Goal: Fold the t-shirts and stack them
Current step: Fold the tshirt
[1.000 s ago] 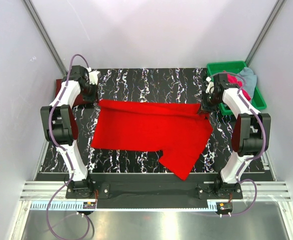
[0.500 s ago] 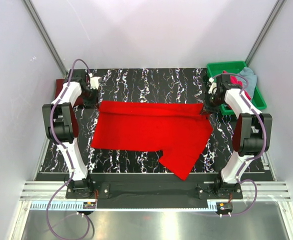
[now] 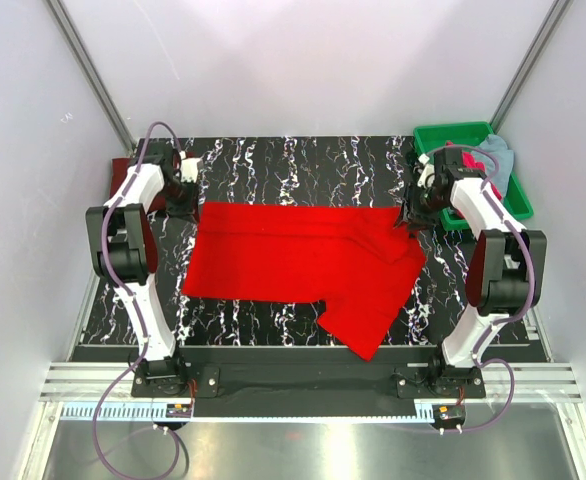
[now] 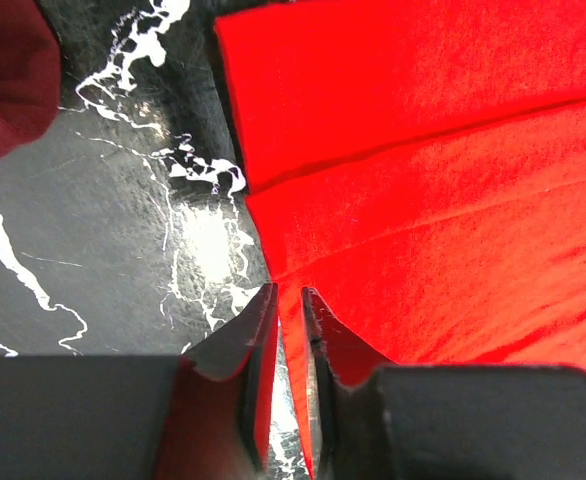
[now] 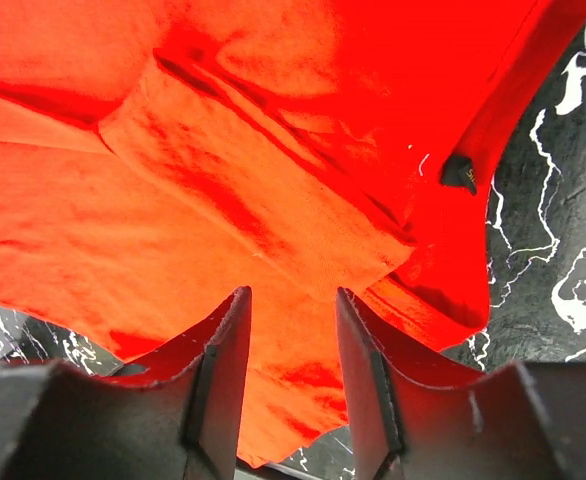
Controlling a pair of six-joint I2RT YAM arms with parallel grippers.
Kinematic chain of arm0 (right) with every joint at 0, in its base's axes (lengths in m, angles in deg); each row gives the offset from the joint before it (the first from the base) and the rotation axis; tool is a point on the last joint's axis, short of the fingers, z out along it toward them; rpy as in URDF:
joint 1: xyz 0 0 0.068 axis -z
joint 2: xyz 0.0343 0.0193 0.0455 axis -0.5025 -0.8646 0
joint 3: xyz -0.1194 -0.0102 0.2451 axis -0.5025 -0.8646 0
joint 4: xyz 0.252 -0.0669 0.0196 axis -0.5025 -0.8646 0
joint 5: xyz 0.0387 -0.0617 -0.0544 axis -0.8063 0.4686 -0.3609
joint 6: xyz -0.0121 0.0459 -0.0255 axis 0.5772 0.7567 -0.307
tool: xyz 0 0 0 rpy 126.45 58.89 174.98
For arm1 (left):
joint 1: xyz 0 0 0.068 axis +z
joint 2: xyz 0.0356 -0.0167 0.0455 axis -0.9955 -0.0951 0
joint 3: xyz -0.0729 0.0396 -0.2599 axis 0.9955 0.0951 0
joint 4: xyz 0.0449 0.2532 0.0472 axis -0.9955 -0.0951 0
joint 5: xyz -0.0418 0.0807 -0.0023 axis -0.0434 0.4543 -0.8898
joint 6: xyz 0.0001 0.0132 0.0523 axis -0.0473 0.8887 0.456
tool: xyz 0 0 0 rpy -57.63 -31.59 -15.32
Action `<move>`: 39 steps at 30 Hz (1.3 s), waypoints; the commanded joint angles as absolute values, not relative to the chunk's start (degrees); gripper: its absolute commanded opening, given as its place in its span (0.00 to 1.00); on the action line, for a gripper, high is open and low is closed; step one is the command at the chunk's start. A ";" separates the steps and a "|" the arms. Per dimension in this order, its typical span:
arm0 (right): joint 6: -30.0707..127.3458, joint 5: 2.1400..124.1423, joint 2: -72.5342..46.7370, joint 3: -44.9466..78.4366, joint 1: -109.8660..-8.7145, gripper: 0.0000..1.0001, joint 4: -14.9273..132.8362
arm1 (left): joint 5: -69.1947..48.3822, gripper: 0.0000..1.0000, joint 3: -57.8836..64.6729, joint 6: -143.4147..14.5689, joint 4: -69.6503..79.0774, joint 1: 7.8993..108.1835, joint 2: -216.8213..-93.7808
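Note:
The bright red t-shirt [image 3: 303, 262] lies spread flat on the black marbled table [image 3: 303, 165], with one flap reaching toward the near edge. My left gripper [image 3: 187, 196] is at its far left corner. In the left wrist view the jaws [image 4: 288, 292] stand a narrow slit apart, and the red hem runs loose between them. My right gripper [image 3: 412, 215] hovers over the far right corner, open, with the folded sleeve [image 5: 263, 200] lying below the fingers [image 5: 291, 292]. A dark maroon t-shirt [image 4: 8, 70] lies at the far left.
A green tray [image 3: 453, 130] stands at the back right corner and holds a magenta-pink t-shirt [image 3: 470, 160] and a pale grey-blue t-shirt [image 3: 499, 154]. The maroon t-shirt [image 3: 120, 172] lies behind the left arm. White walls close in both sides.
Both grippers went from shut to open and let go of the red shirt's far corners. The right corner has dropped and now lies folded on the shirt.

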State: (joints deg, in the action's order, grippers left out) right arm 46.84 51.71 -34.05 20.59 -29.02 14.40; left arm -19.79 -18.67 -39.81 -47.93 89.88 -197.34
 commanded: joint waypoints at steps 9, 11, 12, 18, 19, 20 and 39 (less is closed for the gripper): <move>46.22 49.78 -37.89 27.76 -29.02 0.42 18.86 | -23.76 0.27 -37.96 -44.57 -47.04 90.08 -203.01; 46.13 48.99 -41.31 31.09 -29.02 0.40 18.59 | -25.87 0.26 -39.57 -45.02 -47.40 89.73 -204.61; 46.13 48.64 -42.46 32.07 -29.02 0.40 18.68 | -26.57 0.24 -38.96 -45.02 -46.88 89.73 -204.87; 46.92 48.10 -50.72 39.54 -29.63 0.36 18.51 | -32.20 0.16 -37.64 -45.37 -46.43 89.46 -206.19; 46.92 48.02 -52.39 40.33 -29.72 0.36 18.42 | -33.33 0.16 -37.47 -45.29 -46.52 89.38 -206.28; 46.92 48.19 -53.19 41.47 -29.90 0.36 18.33 | -33.52 0.15 -37.46 -45.28 -46.70 89.29 -206.37; 46.83 49.34 -60.40 45.52 -31.74 0.35 17.80 | -35.63 0.19 -33.08 -44.93 -50.12 88.94 -209.62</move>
